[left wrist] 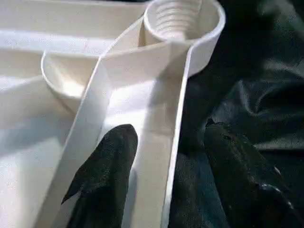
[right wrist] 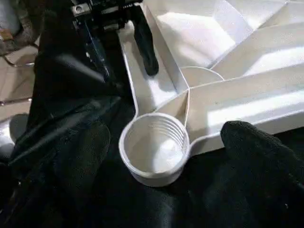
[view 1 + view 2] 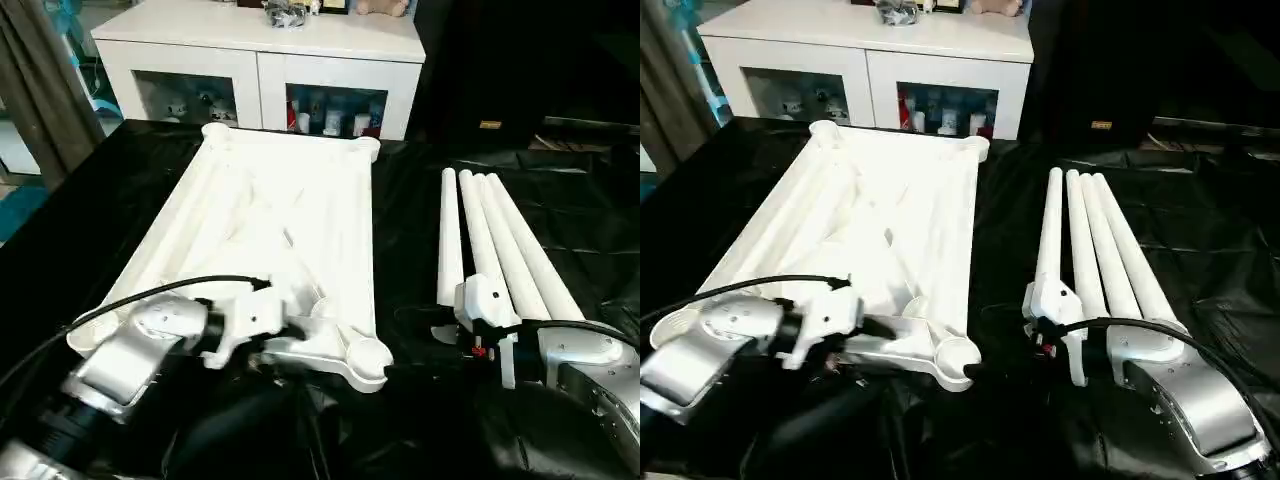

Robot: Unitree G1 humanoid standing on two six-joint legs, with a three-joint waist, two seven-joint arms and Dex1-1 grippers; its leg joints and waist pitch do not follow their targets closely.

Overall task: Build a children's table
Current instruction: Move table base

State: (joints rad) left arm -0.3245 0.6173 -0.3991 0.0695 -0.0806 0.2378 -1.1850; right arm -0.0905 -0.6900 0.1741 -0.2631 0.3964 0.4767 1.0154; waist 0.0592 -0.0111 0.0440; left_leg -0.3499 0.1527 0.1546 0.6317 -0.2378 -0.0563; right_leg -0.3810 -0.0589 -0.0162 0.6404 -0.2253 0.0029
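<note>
The tabletop [image 3: 270, 230] lies upside down on the black cloth [image 3: 590, 230], and the four legs [image 3: 495, 245] lie side by side on its right. Our left gripper [image 1: 156, 190] is open astride the near rim, one finger inside and one outside, not yet closed. Our right gripper [image 2: 161, 142] is open and empty, in front of the near right socket [image 2: 154, 147]. We should hold the rim firmly, then take one leg and screw it straight into this socket.
</note>
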